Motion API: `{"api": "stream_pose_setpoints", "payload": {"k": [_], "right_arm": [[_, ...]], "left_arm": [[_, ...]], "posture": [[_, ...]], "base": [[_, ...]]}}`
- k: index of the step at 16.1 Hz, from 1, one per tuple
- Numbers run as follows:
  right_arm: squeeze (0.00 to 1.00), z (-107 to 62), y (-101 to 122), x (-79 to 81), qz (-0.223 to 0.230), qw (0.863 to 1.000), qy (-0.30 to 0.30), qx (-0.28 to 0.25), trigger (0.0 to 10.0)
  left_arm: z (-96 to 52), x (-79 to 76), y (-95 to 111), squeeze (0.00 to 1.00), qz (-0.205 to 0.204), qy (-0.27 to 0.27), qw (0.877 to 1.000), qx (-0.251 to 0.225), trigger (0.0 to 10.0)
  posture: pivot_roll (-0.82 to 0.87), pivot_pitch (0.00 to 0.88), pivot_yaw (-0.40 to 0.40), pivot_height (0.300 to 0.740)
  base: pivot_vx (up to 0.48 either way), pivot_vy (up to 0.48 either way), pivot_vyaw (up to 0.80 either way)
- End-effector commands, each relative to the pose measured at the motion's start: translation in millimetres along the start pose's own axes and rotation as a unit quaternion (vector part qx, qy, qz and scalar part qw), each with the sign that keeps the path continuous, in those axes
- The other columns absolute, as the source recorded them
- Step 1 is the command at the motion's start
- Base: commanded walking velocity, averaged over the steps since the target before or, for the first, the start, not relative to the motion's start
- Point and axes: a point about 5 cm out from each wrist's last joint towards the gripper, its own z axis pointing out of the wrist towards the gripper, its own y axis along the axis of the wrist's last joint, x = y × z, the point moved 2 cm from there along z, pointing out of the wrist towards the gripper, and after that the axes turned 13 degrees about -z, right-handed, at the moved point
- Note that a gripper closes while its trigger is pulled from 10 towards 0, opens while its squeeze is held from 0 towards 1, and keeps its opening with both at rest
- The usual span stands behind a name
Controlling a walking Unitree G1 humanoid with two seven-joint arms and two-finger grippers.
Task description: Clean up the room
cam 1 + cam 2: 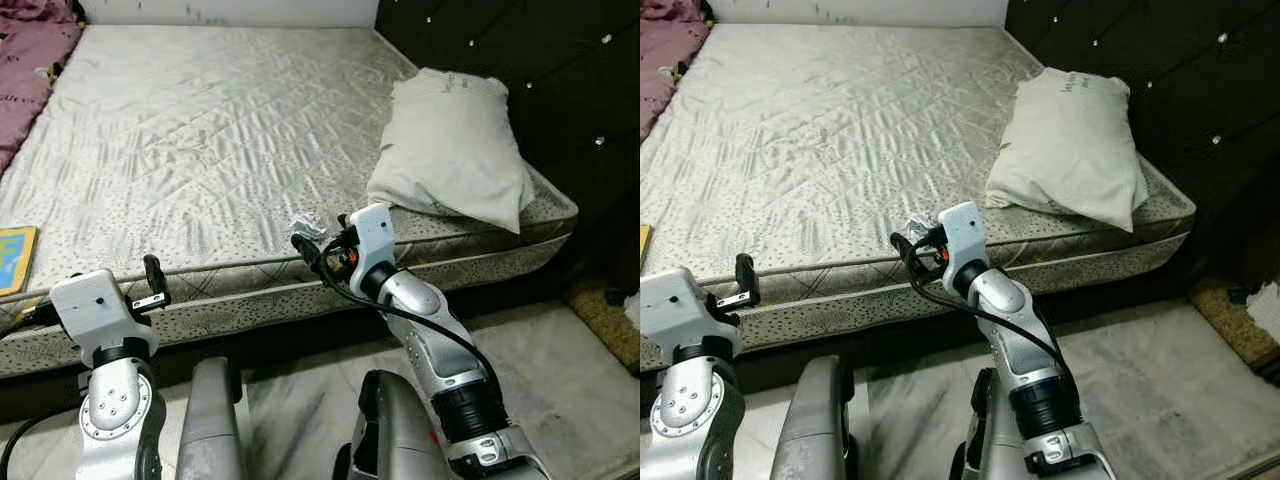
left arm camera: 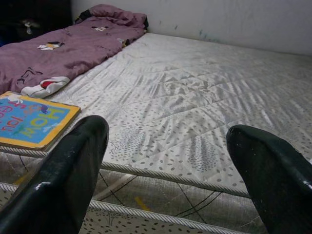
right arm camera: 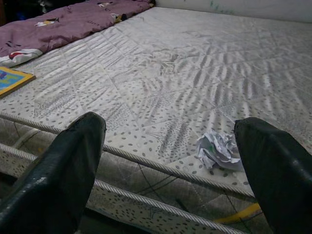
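Observation:
A crumpled ball of white paper (image 3: 220, 148) lies on the grey quilted mattress (image 1: 220, 150), close to its front edge. My right gripper (image 3: 170, 122) stands open just in front of that edge, the paper near one finger and untouched. A yellow-edged blue picture book (image 2: 31, 119) rests at the mattress's front left corner. My left gripper (image 2: 168, 126) is open at the front edge, to the right of the book, holding nothing. A purple blanket (image 2: 63, 46) is bunched along the left side of the bed.
A white pillow (image 1: 455, 150) leans on the dark tufted headboard (image 1: 560, 90) at the right. Pale marble floor (image 1: 560, 380) runs beside the bed, with a brown mat (image 1: 610, 320) and a bit of white litter at the far right.

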Motion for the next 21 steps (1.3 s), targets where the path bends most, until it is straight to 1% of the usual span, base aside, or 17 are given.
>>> {"api": "stream_pose_setpoints", "payload": {"k": [1,3,4,7,12,18,21], "right_arm": [[0.0,0.9,1.0,-2.2,-0.005,1.0,0.001,-0.001,10.0],[0.0,1.1,1.7,2.1,-0.02,1.0,0.014,-0.004,10.0],[0.0,1.1,1.7,2.4,-0.021,1.0,0.015,-0.004,10.0],[0.0,1.3,0.9,2.4,-0.019,1.0,0.015,-0.002,10.0],[0.0,1.8,0.6,1.7,-0.018,1.0,0.016,0.001,10.0],[0.0,2.3,0.6,1.8,-0.019,1.0,0.018,0.0,10.0],[0.0,2.3,0.1,1.4,-0.015,1.0,0.017,0.001,10.0]], "left_arm": [[0.2,-3.2,-0.3,0.0,-0.006,-0.003,1.0,0.001,10.0],[0.2,-3.4,-0.4,0.0,-0.005,-0.004,1.0,0.002,10.0],[0.2,-3.4,-0.4,0.0,-0.005,-0.004,1.0,0.002,10.0],[0.3,-4.2,-0.5,0.0,-0.011,-0.009,1.0,0.001,10.0],[0.4,-4.7,-0.2,0.0,-0.015,-0.01,1.0,0.003,10.0],[0.5,-5.0,-0.9,0.0,-0.018,-0.01,1.0,0.005,10.0],[0.6,-5.0,-1.8,0.0,-0.02,-0.01,1.0,0.008,10.0]], "posture": [[0.04,0.02,-0.091,0.557],[0.04,0.019,-0.091,0.557],[0.04,0.019,-0.091,0.557],[0.04,0.02,-0.092,0.557],[0.04,0.031,-0.092,0.557],[0.03,0.035,-0.094,0.557],[0.03,0.036,-0.094,0.557]], "base": [[0.0,0.0,0.0],[0.0,0.0,0.0],[0.0,0.0,0.0],[0.0,0.0,0.48],[0.276,0.0,0.0],[0.285,0.0,0.56],[0.295,0.0,0.13]]}}
